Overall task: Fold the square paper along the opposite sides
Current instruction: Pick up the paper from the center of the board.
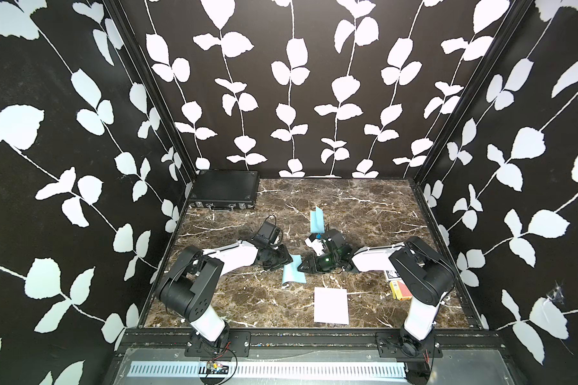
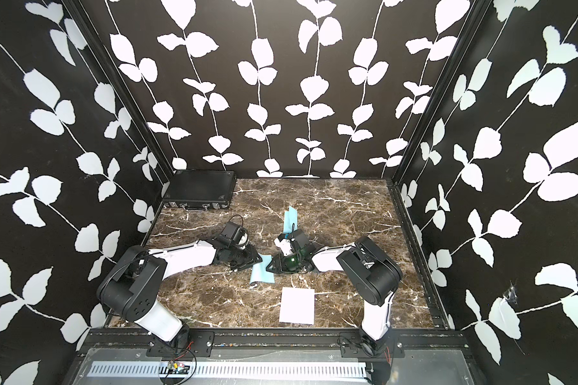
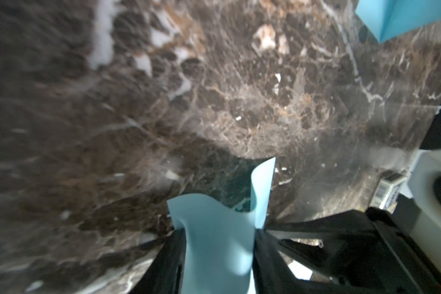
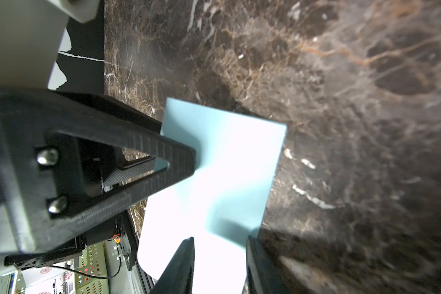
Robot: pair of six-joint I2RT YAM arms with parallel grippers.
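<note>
I find no word or number here that I can read. The small box (image 3: 388, 189) seen from my left wrist carries a barcode on its end face, but the bars and any digits under them are too blurred to make out. In a top view the dark box (image 1: 391, 275) and the yellow and red box (image 1: 400, 289) beside my right arm show print too small to read.

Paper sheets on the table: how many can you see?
3: a curled blue sheet at centre, a folded blue sheet behind it, a white sheet in front. More may be hidden.
</note>
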